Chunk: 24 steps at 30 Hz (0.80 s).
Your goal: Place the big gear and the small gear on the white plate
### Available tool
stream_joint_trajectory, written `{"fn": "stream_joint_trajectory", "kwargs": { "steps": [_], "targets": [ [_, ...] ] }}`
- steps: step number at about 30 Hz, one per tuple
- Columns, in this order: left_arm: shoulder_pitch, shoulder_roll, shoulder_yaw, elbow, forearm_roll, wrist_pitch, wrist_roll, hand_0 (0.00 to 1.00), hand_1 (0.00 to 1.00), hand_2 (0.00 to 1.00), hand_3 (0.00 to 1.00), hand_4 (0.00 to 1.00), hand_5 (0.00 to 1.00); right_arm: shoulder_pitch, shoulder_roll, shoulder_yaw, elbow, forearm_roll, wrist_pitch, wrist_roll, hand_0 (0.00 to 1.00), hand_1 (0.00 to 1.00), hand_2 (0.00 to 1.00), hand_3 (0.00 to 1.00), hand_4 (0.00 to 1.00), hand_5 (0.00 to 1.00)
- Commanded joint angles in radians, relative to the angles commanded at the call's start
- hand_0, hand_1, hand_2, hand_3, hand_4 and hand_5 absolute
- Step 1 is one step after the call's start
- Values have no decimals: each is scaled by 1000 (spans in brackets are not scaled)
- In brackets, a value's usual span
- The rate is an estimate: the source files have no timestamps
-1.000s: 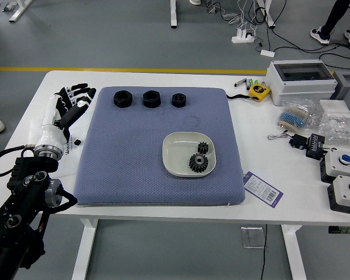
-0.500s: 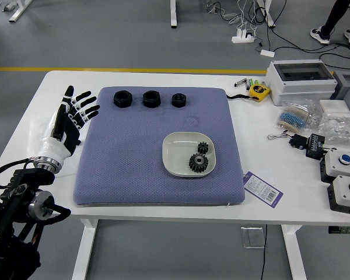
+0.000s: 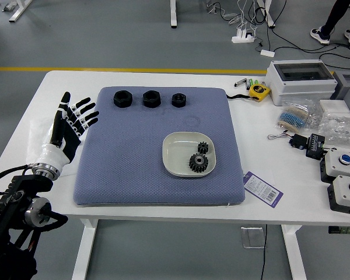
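The left hand (image 3: 70, 129) hangs empty by the tabletop (image 3: 258, 140)'s left edge, fingers spread, probably held clear because the placing looks finished. Three black nuts (image 3: 122, 99) line the far edge of the blue mat (image 3: 122, 157), out of the way. Right of the mat's middle, the white plate (image 3: 174, 155) holds both: small gear (image 3: 203, 147) toward its far right corner, big gear (image 3: 198, 163) just nearer, leaving its left half bare. A tape measure (image 3: 259, 91) and button boxes (image 3: 345, 194) toward the right edge block nothing.

Both black gears (image 3: 199, 163) lie on the white plate (image 3: 178, 154).
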Motion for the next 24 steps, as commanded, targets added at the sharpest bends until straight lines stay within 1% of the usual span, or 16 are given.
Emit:
{"fn": "stream_joint_trajectory", "kwargs": {
  "steps": [3, 4, 24],
  "targets": [
    [3, -1, 3, 2, 1, 2, -2, 818, 798, 845, 817, 881, 998, -3, 1, 1, 0, 0, -1, 0, 684, 657, 739, 599, 807, 722],
    [4, -1, 4, 2, 2, 2, -2, 819, 806, 888, 820, 881, 998, -3, 1, 1, 0, -1, -1, 0, 684, 657, 738, 599, 807, 722],
    [1, -1, 8, 5, 21, -17, 21, 824, 808, 895, 817, 883, 998, -1, 2, -12, -1, 23, 0, 7, 683, 657, 739, 600, 807, 722]
  ]
}}
